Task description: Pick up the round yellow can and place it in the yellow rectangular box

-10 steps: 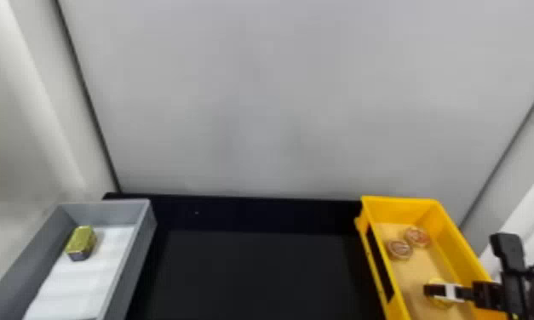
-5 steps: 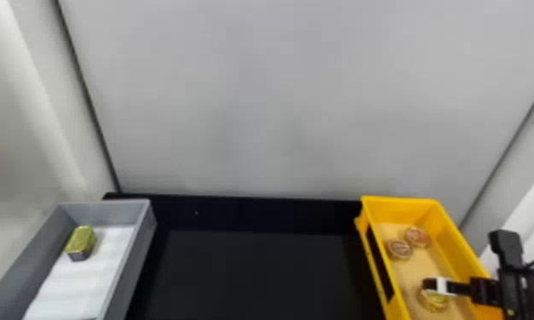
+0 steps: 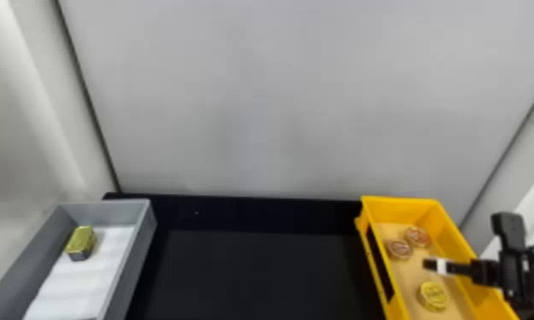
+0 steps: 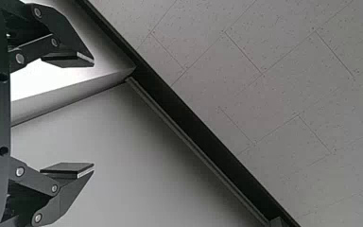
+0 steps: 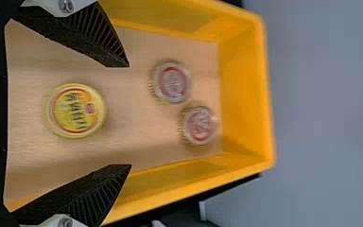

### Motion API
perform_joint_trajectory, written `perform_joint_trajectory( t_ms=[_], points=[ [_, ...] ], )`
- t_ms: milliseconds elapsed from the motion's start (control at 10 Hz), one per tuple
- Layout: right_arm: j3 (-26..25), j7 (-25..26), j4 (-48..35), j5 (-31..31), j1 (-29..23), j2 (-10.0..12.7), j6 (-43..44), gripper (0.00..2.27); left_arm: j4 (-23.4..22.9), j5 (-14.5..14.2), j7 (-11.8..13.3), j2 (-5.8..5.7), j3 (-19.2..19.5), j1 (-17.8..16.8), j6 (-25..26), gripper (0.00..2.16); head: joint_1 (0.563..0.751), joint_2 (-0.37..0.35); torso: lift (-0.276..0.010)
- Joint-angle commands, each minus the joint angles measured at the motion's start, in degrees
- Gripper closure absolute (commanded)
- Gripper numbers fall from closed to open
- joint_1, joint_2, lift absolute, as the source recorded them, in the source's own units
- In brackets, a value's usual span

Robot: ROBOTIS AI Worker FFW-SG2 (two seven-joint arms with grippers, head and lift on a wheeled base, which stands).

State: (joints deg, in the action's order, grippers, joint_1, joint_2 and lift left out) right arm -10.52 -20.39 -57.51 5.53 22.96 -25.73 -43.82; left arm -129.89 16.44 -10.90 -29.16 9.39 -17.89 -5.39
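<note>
yellow box (image 3: 400,209) cropped below, red-lidded cans (image 5: 172,82) blurred

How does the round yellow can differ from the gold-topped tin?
The yellow can is round; the gold-topped tin is blocky. The yellow can sits in the yellow box, the gold-topped tin in the gray box. Neither is held by a gripper.

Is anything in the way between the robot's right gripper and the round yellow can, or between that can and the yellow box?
Nothing visible stands between the open right gripper and the round yellow can. The can already lies inside the yellow rectangular box; the two red-topped cans sit clear of it.
</note>
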Motion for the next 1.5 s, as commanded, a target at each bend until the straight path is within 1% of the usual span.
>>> perform_joint_trajectory(
  t_ms=[0,100,200,300,400,500,600,700,800,900,1000,1100,1200,1300,1400],
  points=[
    [-3.0,1.7,-15.1,0.0,-1.1,-0.6,1.4,0.0,-0.1,0.0,0.1,0.14,0.4,0.2,0.3,0.45,0.574,-0.048,0.0],
    [-5.3,3.2,-23.8,0.0,-2.2,-1.1,2.1,0.0,-0.2,0.0,0.1,0.23,0.5,0.2,0.3,0.45,0.574,-0.048,0.0],
    [-7.9,6.9,-32.4,0.0,-3.0,-1.1,3.1,0.0,-0.3,0.0,0.1,0.4,0.7,0.5,0.3,0.45,0.574,-0.048,0.0],
    [-9.6,12.5,-40.1,0.0,-3.6,-1.2,4.7,0.01,-0.3,0.0,0.1,0.49,0.8,0.6,0.5,0.45,0.574,-0.048,0.0],
    [-10.0,18.5,-46.5,-0.1,-3.6,-1.8,6.2,0.01,-0.4,0.0,0.1,0.4,0.8,0.6,0.6,0.45,0.574,-0.048,0.0],
    [-9.6,23.6,-51.6,-0.1,-3.6,-2.8,9.1,0.01,-0.4,0.0,0.1,0.4,1.1,0.7,0.7,0.45,0.574,-0.048,0.0],
    [-8.8,28.6,-55.9,-0.1,-3.6,-3.3,11.3,0.01,-0.5,0.0,0.1,0.4,1.3,0.9,0.9,0.45,0.574,-0.048,0.0],
    [-7.1,34.1,-60.2,-1.0,-3.6,-3.2,16.6,0.02,-0.9,0.0,0.1,0.4,2.0,1.4,0.9,0.45,0.574,-0.048,0.0],
    [-5.0,38.0,-64.0,-5.2,-3.1,-3.1,20.4,0.05,-1.0,0.0,0.1,0.31,2.1,1.5,0.9,0.45,0.574,-0.048,0.0],
    [-3.1,38.6,-66.6,-9.0,-1.1,-2.9,23.8,0.06,-1.1,0.0,0.1,0.14,2.7,1.7,0.8,0.45,0.574,-0.048,0.0],
    [-1.7,38.1,-68.3,-10.5,1.9,-3.4,25.2,0.06,-1.4,0.0,0.1,-0.3,3.5,2.0,0.9,0.45,0.574,-0.048,0.0],
    [0.9,38.3,-69.6,-11.5,5.8,-5.6,26.4,0.05,-1.8,0.0,0.1,-0.74,4.5,2.4,0.9,0.45,0.574,-0.048,0.0],
    [3.5,38.8,-70.5,-12.4,9.0,-7.8,26.6,0.05,-1.9,0.0,0.0,-0.83,5.6,3.0,0.8,0.45,0.574,-0.048,0.0],
    [5.5,38.8,-71.6,-13.4,11.1,-9.2,26.7,0.05,-2.3,0.0,0.0,-1.01,6.6,3.7,0.8,0.45,0.574,-0.048,0.0],
    [7.0,39.4,-72.5,-14.5,11.9,-10.2,27.0,0.05,-2.3,0.0,-0.1,-1.27,7.0,4.2,0.9,0.45,0.574,-0.048,0.0]
  ],
)
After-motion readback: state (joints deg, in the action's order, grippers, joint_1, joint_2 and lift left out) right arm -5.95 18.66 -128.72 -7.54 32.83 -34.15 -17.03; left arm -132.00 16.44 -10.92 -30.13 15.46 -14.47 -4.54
